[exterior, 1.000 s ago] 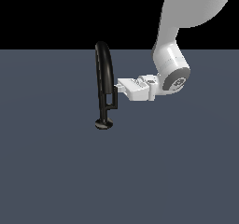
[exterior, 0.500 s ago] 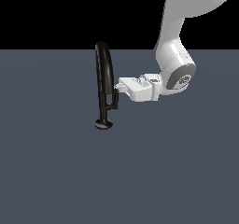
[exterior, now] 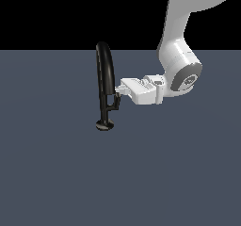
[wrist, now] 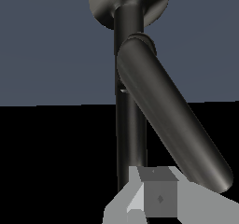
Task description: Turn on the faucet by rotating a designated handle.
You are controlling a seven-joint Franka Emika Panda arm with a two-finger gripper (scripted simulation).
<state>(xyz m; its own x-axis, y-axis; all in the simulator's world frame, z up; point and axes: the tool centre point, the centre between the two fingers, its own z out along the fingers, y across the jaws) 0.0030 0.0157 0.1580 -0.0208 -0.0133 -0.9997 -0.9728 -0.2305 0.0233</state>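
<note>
The glossy black faucet (exterior: 104, 74) stands on its small disc base, its arched spout rising above the floor line. The handle (exterior: 114, 101), a short black bar, sticks out from the lower stem toward the exterior view's right. My white gripper (exterior: 121, 89) reaches in level from the right, its tips against the upper end of the handle. It looks shut with nothing between the fingers. In the wrist view the faucet's stem (wrist: 130, 125) runs straight, the handle (wrist: 172, 120) slants across it, and the gripper's pale fingertips (wrist: 154, 197) sit close by.
The faucet stands on a flat dark grey-blue floor (exterior: 56, 173) that fills the lower part of the exterior view. The white arm (exterior: 181, 69) comes down from the upper right of that view.
The gripper has sunk slightly and the wrist has edged to the exterior view's right, staying against the handle. The faucet's stem and base have not shifted.
</note>
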